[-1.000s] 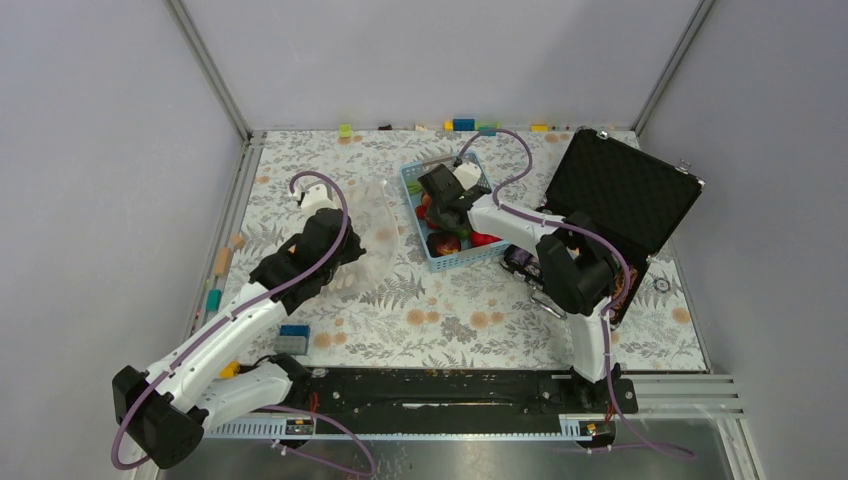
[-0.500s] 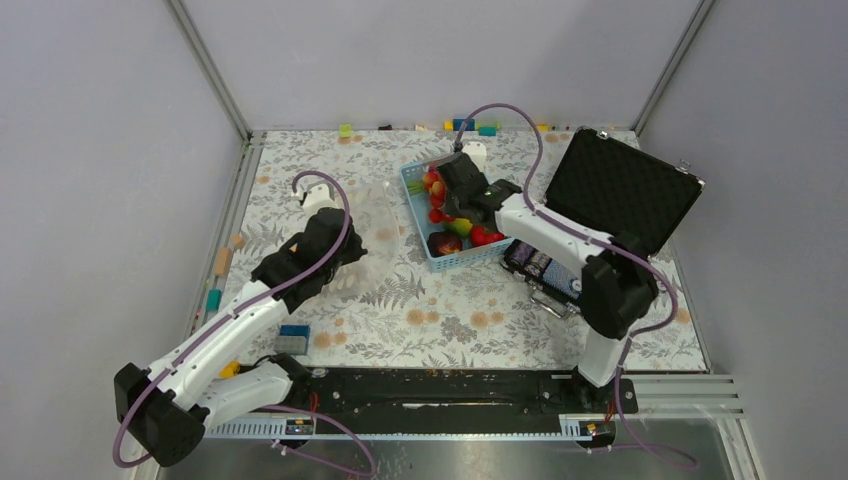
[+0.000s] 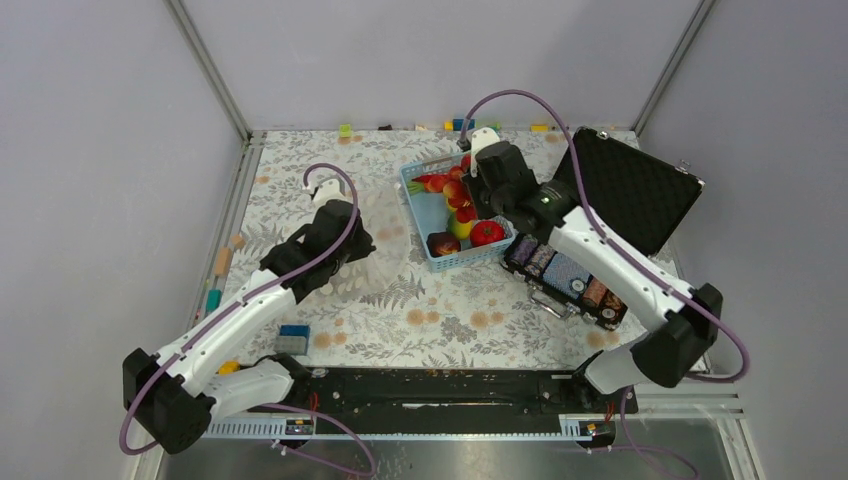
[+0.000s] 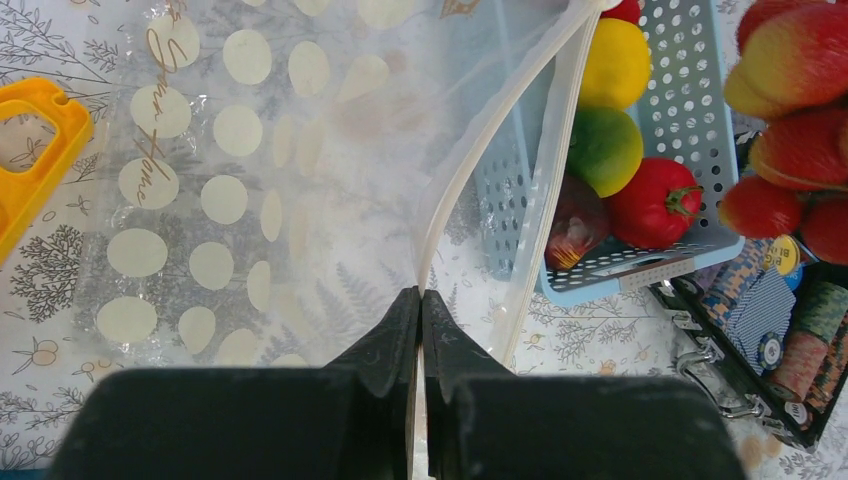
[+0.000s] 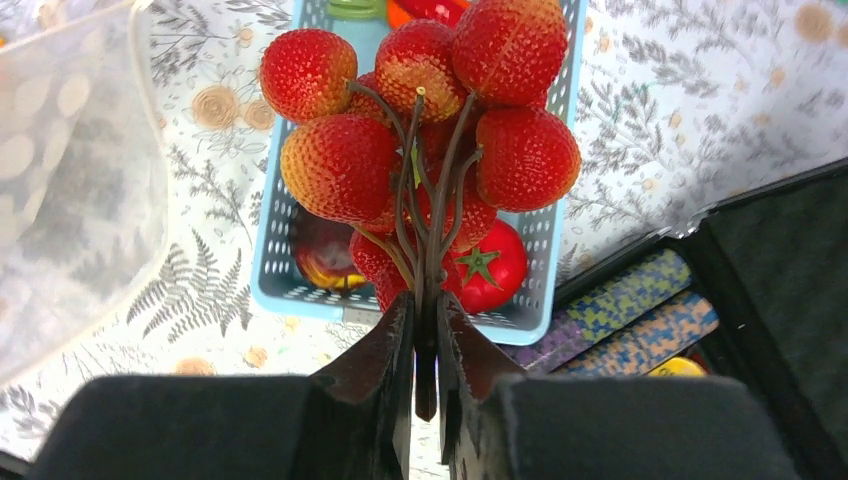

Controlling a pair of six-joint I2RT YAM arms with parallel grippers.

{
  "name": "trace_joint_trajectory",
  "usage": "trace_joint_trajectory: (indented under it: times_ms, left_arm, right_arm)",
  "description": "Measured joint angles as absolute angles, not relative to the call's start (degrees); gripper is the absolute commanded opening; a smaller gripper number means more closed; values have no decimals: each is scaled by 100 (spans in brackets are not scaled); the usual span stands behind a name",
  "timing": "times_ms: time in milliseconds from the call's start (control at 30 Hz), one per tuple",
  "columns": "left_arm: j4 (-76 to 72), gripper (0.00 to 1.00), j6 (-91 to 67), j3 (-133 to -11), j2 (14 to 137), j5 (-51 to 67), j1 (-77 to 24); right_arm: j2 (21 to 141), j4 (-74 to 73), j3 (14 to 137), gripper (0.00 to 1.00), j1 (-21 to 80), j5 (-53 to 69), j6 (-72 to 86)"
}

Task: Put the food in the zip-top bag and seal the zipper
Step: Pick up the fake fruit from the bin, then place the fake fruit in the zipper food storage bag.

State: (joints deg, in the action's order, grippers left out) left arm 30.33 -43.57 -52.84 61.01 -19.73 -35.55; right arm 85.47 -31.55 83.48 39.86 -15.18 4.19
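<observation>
Pinching rim of zip-top bag in left gripper, stem of red toy-fruit bunch in right gripper above blue basket; black case of chip stacks beside, on floral tablecloth, between grey walls.

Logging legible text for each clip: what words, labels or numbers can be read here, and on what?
"Home": gold script on the bag, left wrist view.
The script word before it: creased, possibly "Sweet", not certain.
More gold script at the bag's top edge: cut off, unreadable.
Chips in the case: printed marks, too small to read.
Nothing else is legible.
</observation>
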Motion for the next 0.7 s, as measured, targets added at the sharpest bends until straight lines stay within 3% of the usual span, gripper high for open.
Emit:
trace_joint_trajectory:
  times_ms: [200, 700]
  left_arm:
    - [3030, 0, -4394, -5365, 6191, -1894, -3555]
    - [3033, 0, -4348, -5468, 6259, -1455, -3555]
  right_arm:
    - [7721, -3361, 8062, 0, 3975, -827, -519]
    - [7144, -3417, 7461, 0, 4007, 3203, -1859]
